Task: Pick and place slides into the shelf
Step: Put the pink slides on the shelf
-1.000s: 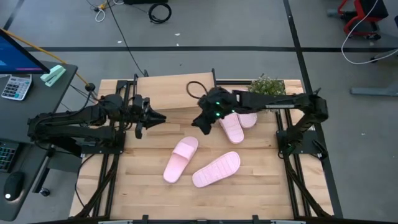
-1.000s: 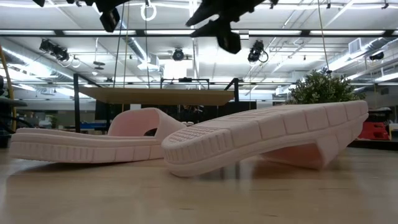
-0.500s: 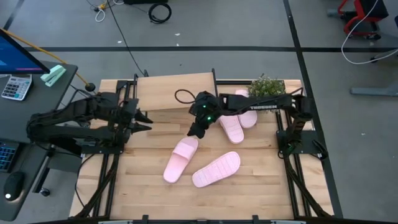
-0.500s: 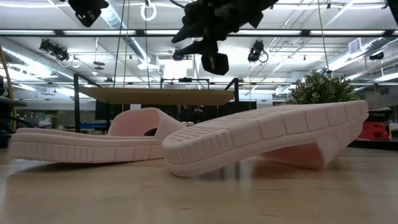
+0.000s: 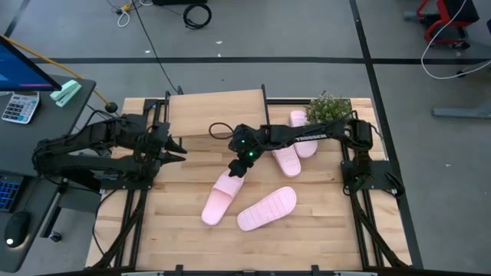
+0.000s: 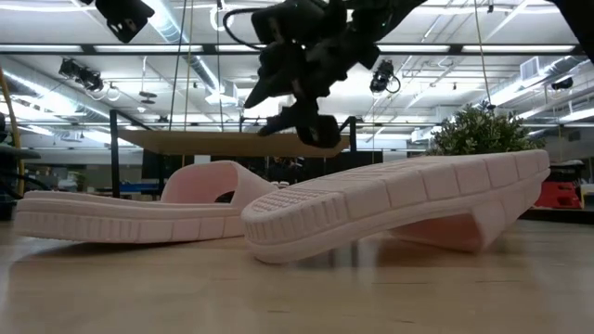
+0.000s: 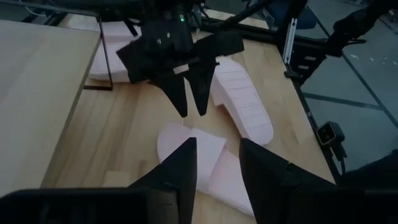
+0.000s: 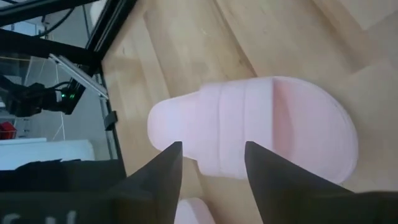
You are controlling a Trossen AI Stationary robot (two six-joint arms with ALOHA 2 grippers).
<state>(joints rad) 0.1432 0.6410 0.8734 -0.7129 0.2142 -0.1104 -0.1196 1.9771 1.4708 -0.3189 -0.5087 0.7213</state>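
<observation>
Now the right gripper [image 5: 237,169] has descended and shifted left to hang over the toe of the upright slide [image 5: 222,196], fingers spread and empty. That slide's long axis runs diagonally, toe toward the shelf [image 5: 216,112]. The sole-up slide [image 5: 267,208] lies beside it. The left gripper [image 5: 178,149] waits parted beside the shelf. Legible writing: TROSSEN, on the right arm.

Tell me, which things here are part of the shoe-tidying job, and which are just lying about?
Part of the job:
- four pink slides: two loose in the middle, two beside the plant
- the shelf
- right gripper, open above a slide
- left gripper, waiting

Just lying about:
- potted plant
- calculator on the side desk
</observation>
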